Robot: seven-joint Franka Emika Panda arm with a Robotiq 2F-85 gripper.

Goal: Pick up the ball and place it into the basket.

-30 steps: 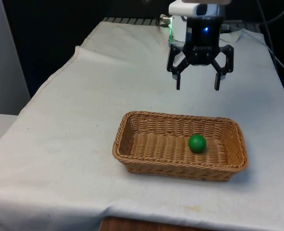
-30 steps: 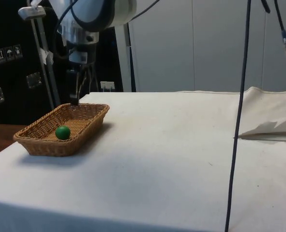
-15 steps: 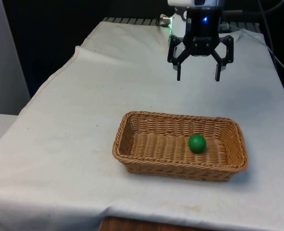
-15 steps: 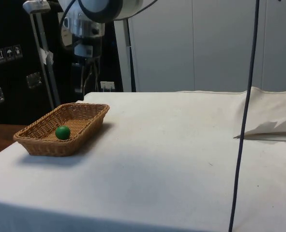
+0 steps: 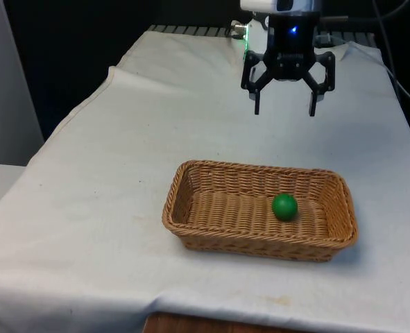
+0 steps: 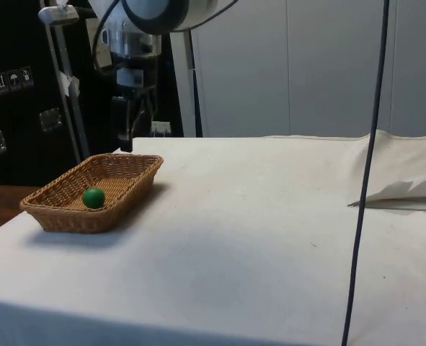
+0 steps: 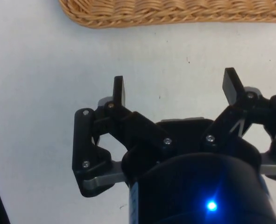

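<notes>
Hanging above the far part of the worktop (image 5: 121,173), the end effector (image 5: 284,109) points straight down with its two fingers spread wide apart and nothing between them. It sits well clear of the cloth, beyond the far rim of the wicker basket (image 5: 191,222), which the wrist view catches as a woven edge (image 7: 175,11) over bare white cloth. The basket lies toward the near edge of the worktop, on the front view's right of centre. The green ball (image 5: 284,207) rests on the basket's floor, toward its right end, apart from the end effector.
</notes>
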